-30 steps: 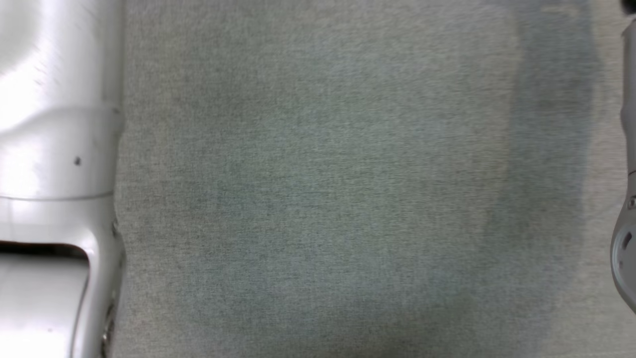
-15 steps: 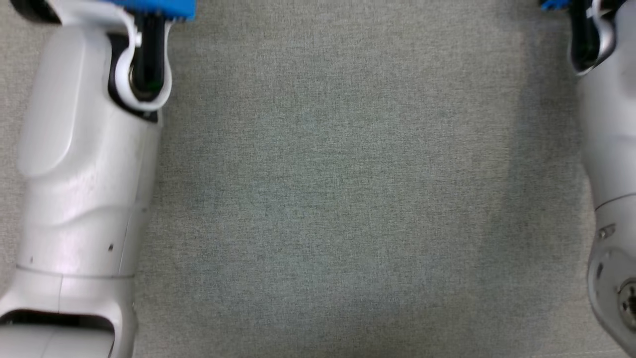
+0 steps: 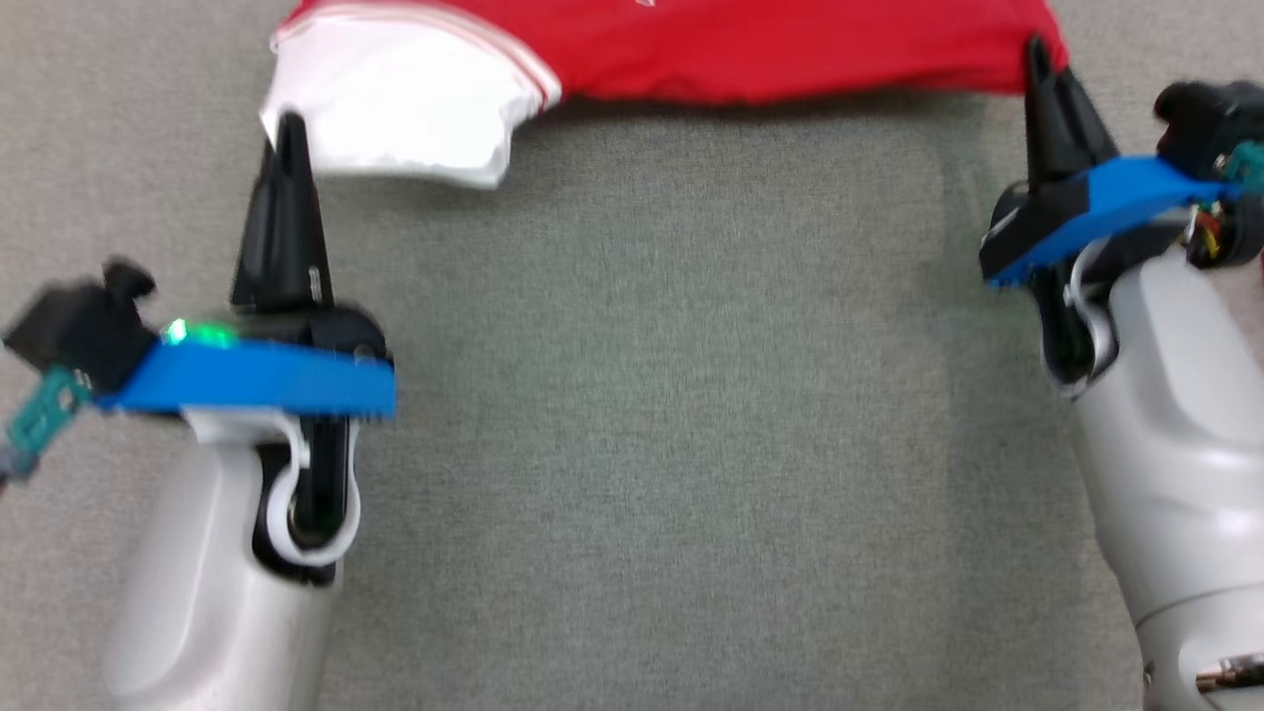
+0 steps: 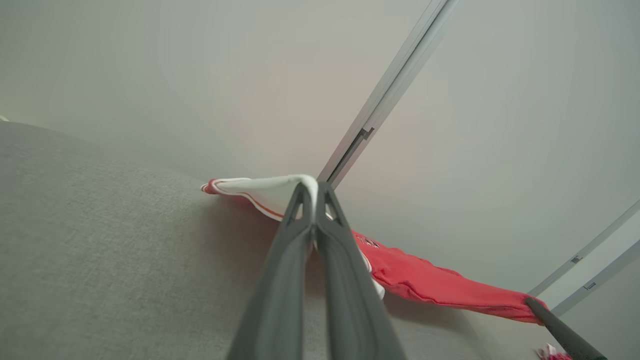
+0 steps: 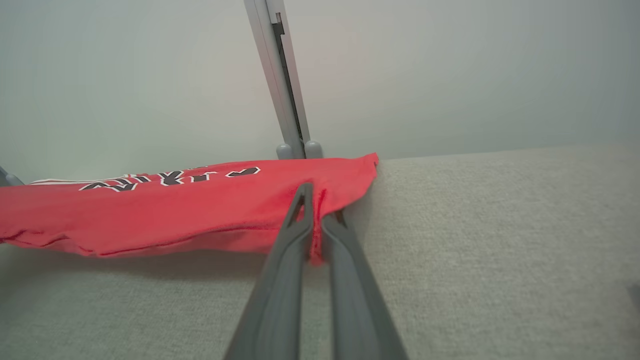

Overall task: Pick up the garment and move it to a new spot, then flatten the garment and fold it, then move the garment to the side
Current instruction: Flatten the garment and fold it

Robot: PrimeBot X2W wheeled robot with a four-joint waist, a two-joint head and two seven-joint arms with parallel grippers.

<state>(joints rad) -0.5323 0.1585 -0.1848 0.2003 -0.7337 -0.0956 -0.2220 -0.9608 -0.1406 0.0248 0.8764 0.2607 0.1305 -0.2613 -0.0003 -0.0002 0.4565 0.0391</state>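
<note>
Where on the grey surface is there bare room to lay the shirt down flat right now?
The broad grey surface between the left gripper and right gripper, below the edge of the shirt, is bare. So is the strip past the shirt's corner in the right wrist view. Crowded: the top, where shirt and fingers meet.

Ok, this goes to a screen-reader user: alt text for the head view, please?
A red garment with a white sleeve hangs stretched across the top of the frame, pinched at its ends by the left gripper and the right gripper, both shut on the cloth. Below lies a grey fabric surface.
</note>
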